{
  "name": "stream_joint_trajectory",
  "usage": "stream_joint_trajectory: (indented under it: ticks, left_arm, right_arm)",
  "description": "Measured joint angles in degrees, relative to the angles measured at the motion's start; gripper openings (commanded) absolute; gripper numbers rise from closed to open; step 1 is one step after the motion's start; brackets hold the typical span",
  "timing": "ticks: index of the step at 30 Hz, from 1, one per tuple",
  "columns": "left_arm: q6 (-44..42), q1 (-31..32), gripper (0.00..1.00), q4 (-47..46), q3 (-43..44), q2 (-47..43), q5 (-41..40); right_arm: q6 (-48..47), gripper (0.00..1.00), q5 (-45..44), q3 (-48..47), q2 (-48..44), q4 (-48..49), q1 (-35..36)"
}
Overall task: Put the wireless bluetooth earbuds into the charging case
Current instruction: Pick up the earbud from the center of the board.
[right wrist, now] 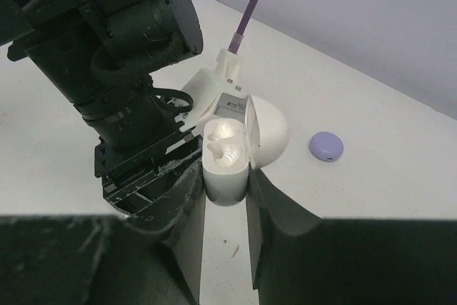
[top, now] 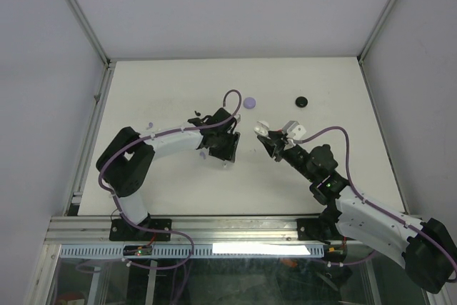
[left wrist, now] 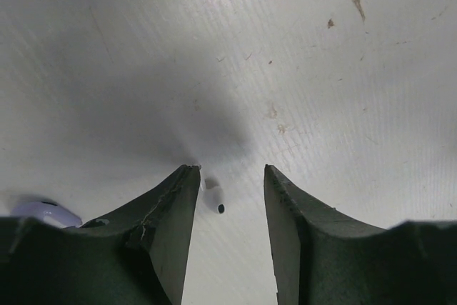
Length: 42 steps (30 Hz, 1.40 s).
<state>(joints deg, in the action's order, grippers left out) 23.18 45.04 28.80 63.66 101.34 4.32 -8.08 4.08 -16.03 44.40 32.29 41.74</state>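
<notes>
One open white charging case [right wrist: 227, 162] is gripped by the right tool [right wrist: 223, 176].

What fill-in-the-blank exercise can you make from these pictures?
The right gripper is shut on the white charging case, whose lid is ____.
The left gripper stands open with a ____ earbud between its fingers.
In the top view the lilac case lies to the ____ of the black case.
Missing: open; white; left.
</notes>
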Motion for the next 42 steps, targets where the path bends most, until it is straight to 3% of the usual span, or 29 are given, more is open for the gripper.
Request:
stream_joint_trajectory:
  ticks: [16,21,42]
  left_arm:
    - [0.7,-4.2,0.34,2.4,-2.6,-1.9,-5.7]
    - [1.7,-4.5,0.37,3.0,-3.1,-3.0,-6.9]
    - [3.6,1.6,0.31,4.8,-6.5,-8.9,-8.5]
  right_arm:
    - [0.0,0.03,-0.2,0.0,-0.1,-0.5,0.0]
    - [0.0,0.03,-0.2,0.0,-0.1,-0.6,0.0]
    - [0.1,0.04,-0.2,0.0,-0.1,-1.1,0.0]
